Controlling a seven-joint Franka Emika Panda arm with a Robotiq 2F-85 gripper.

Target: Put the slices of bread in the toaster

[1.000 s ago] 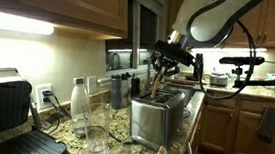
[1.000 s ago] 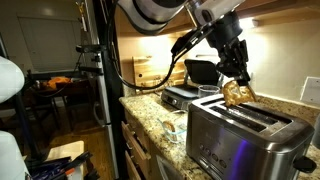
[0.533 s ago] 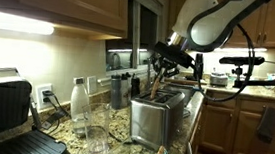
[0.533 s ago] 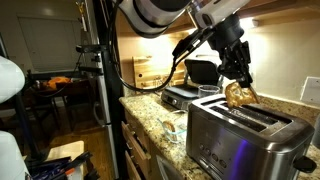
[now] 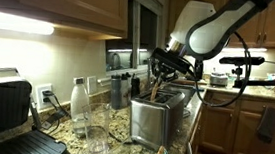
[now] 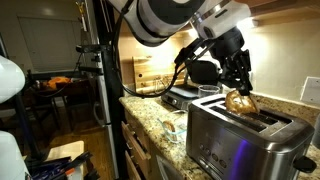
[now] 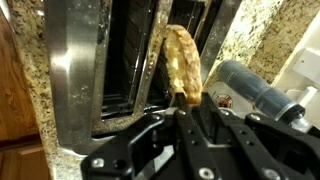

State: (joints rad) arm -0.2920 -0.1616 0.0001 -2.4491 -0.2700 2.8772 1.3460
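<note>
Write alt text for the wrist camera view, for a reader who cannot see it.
The gripper pinches a slice of bread by one edge, holding it edge-on over the long slots of a brushed-steel toaster. The toaster stands on a speckled granite counter, with a grey cylindrical object at the right.

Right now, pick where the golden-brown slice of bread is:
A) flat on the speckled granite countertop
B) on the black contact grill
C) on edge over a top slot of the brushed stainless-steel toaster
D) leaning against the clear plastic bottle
C: in the wrist view the golden-brown slice of bread stands on edge over a long slot of the brushed stainless-steel toaster, with its near end between the tips of the end effector.
</note>
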